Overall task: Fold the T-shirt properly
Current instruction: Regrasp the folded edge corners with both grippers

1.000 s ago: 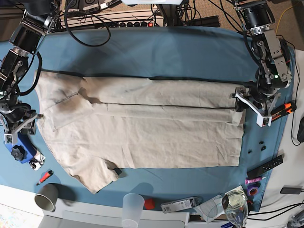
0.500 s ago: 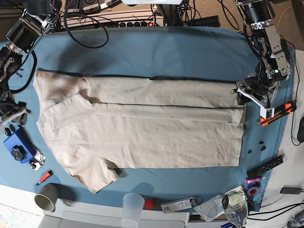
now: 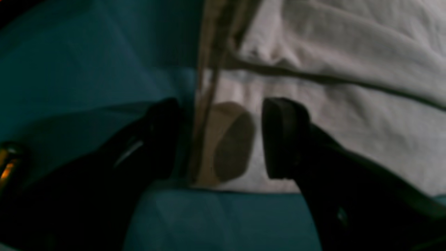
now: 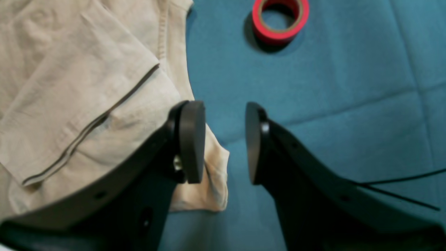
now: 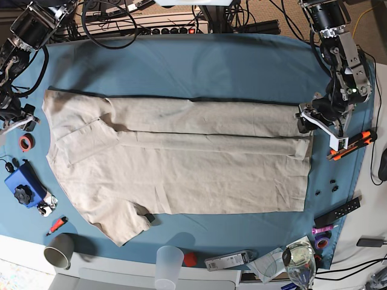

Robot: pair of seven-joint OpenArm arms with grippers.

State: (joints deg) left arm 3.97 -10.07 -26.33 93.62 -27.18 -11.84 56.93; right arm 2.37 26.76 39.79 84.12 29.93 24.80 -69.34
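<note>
Left claw (image 3: 219,139): jaws apart, straddling T-shirt (image 5: 181,157) hem edge, nothing clamped | Right claw (image 4: 224,141): jaws apart, empty; T-shirt sleeve beside its left finger; red tape roll (image 4: 280,17) ahead on counter (image 4: 331,69)

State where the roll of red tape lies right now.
In the base view the red tape lies on the blue cloth at far left, beside the T-shirt.

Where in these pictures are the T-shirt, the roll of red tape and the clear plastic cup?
T-shirt (image 5: 181,169), base view, middle of its body.
Roll of red tape (image 4: 280,29), right wrist view, its near rim.
Clear plastic cup (image 5: 169,266), base view, its side wall.
</note>
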